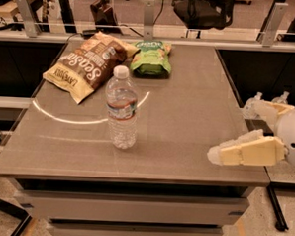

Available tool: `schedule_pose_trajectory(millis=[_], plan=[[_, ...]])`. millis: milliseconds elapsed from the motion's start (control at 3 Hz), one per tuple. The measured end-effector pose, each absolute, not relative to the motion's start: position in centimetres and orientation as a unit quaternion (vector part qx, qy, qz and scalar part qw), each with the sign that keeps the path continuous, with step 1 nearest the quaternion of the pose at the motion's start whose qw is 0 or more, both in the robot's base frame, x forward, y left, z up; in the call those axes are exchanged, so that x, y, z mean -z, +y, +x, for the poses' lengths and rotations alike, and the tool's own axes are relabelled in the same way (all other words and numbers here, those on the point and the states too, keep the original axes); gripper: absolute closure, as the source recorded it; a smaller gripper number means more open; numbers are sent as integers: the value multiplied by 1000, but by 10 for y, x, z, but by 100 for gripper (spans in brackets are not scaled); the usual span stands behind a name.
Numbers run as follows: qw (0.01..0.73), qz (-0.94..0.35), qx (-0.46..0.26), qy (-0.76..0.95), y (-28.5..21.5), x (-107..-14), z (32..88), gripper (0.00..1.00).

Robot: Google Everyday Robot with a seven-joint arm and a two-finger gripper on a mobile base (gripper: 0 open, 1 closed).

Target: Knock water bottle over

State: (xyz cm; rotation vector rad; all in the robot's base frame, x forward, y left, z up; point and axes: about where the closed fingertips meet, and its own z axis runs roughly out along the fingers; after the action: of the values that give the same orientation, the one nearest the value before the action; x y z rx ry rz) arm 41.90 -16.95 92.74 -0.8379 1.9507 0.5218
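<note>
Item: water bottle, upright at centre-left of frame, well apart from my gripper at lower right (open or closed, I cannot tell); risk: a low sweep may slide it, not topple it.
</note>
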Motion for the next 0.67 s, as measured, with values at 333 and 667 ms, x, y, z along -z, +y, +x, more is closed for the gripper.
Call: schedule_pose_trajectory(millis=[333,667], plan=[[470,-339,-233,781,-162,-930,424,0],[470,-339,-233,781,-162,-930,424,0]])
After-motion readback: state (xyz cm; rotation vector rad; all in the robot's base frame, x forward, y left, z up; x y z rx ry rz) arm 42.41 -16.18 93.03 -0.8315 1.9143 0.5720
